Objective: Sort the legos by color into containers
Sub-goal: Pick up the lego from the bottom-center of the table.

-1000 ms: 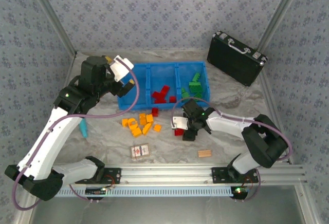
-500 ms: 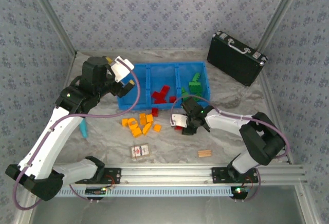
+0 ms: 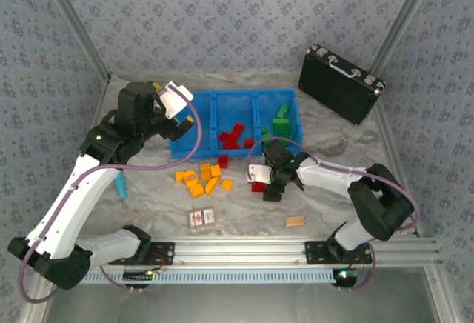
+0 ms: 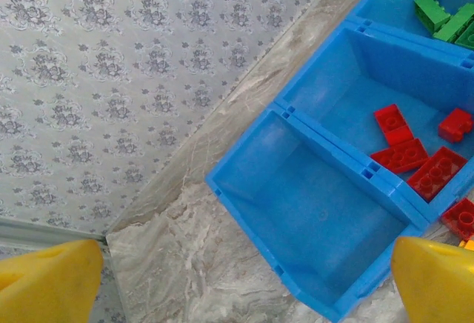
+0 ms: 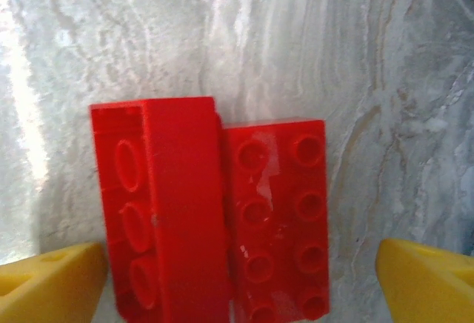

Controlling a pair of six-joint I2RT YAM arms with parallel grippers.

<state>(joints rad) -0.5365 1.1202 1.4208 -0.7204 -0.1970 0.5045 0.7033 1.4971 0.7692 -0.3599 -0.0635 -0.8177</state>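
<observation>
1. Over at the upper left of the top view, the left gripper (image 4: 241, 278) hangs above the left end of the blue tray (image 3: 233, 92). Its yellow fingertips (image 4: 48, 282) stand wide apart with nothing between them, so it is released and empty. It looks parked over the tray's bare left compartment, probably leaving the other arm room to work.
2. Lower down on the bench (image 3: 326, 212), the orange bricks (image 3: 200, 178) lie in a loose heap just in front of the tray. None is in a compartment, so the bare left one seems meant for them.
3. At the centre of the tray, the middle compartment holds the sorted red bricks (image 3: 233, 138). A stray red brick (image 3: 223, 161) lies just outside the front wall.
4. Next along, the right compartment holds the green bricks (image 3: 280, 123), some piled towards its far end.
5. Right of centre, the right gripper (image 5: 237, 282) sits low over two more reds on the bench.
   - The tipped red brick (image 5: 170, 212) lies on its side with its hollow underside facing the left of the frame.
   - The flat red brick (image 5: 278, 219) lies studs up, touching the first along its long side. Whether they are clicked together I cannot tell.
   - The gripper's fingers are spread wide, one on either side of the pair, and appear to touch neither. It is released and holds nothing.
   - That straddle suggests it is lining up a pinch. If the two are not joined, one may slip out when it closes.
</observation>
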